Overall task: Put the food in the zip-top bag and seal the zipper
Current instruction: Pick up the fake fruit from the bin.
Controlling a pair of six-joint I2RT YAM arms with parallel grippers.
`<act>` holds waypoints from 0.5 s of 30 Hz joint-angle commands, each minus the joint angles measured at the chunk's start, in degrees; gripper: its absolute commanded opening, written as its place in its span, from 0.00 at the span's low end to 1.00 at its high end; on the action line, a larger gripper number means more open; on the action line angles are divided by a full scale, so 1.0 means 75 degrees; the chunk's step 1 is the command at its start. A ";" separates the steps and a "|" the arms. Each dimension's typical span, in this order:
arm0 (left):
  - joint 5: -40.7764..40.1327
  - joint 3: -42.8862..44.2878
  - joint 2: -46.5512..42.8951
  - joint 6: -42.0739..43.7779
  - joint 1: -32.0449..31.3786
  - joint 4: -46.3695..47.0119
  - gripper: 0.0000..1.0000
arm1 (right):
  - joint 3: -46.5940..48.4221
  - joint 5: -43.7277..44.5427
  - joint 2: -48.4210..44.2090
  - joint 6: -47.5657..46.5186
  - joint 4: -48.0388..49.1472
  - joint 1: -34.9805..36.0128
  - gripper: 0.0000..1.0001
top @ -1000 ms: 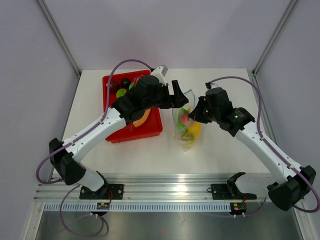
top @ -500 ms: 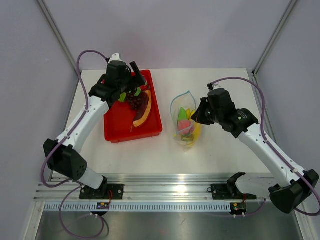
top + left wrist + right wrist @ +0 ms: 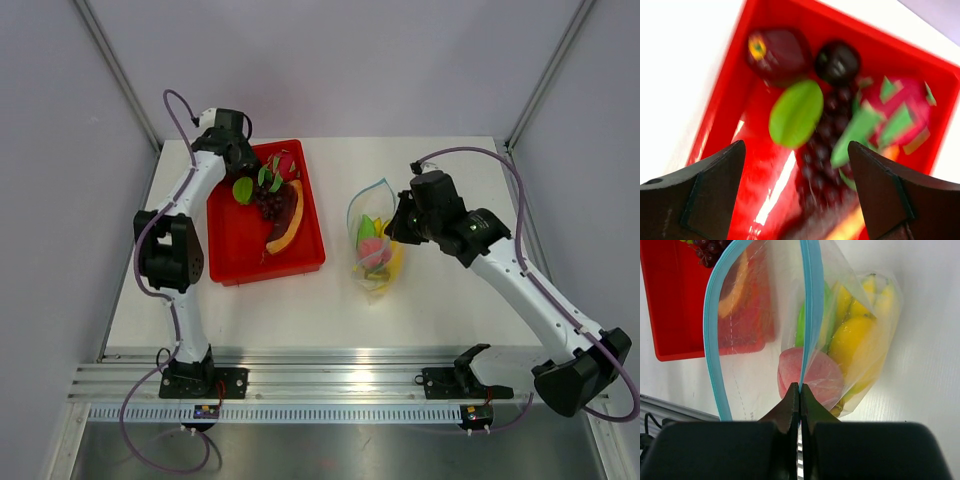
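Zip-top bag (image 3: 372, 240) part-filled, mouth open, mid-counter | right pincer (image 3: 800, 387) clamps the zipper (image 3: 812, 315) | left pincer (image 3: 796, 150) spread wide, empty, over far-left red tray (image 3: 235, 262) | grapes (image 3: 270, 205), papaya slice (image 3: 285, 230) yet to load, sealing not begun.

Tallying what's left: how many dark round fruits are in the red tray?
2: dark red fruit, nearly black fruit, side by side at one tray end; more may be hidden.

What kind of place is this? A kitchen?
Likely a robot lab bench, not a kitchen: the left arm and right arm are mounted on a metal rail by a white table, and the toy fruit sits in a red tray and a zip-top bag.
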 commanded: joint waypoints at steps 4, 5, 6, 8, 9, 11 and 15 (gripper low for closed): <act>-0.0449 0.0180 0.0462 -0.0573 0.0506 0.0771 0.81 | 0.0518 0.0397 0.0468 -0.0442 -0.0091 0.0018 0.00; -0.0449 0.0061 0.0462 -0.0691 0.0530 0.0948 0.80 | 0.0530 0.0373 0.0539 -0.0454 -0.0068 0.0007 0.00; -0.0438 0.0002 0.0509 -0.0855 0.0553 0.1089 0.80 | 0.0541 0.0350 0.0586 -0.0442 -0.0056 0.0018 0.00; -0.0508 0.0059 0.0742 -0.0985 0.0577 0.1266 0.82 | 0.0599 0.0350 0.0738 -0.0489 -0.0032 0.0018 0.00; -0.0566 0.0130 0.0836 -0.1159 0.0589 0.1232 0.86 | 0.0612 0.0361 0.0773 -0.0489 -0.0009 0.0018 0.00; -0.0532 0.0270 0.1058 -0.1301 0.0600 0.1184 0.88 | 0.0670 0.0385 0.0867 -0.0524 0.0003 0.0018 0.00; -0.0496 0.0212 0.1270 -0.1745 0.0624 0.1384 0.91 | 0.0717 0.0408 0.0996 -0.0548 -0.0020 0.0018 0.00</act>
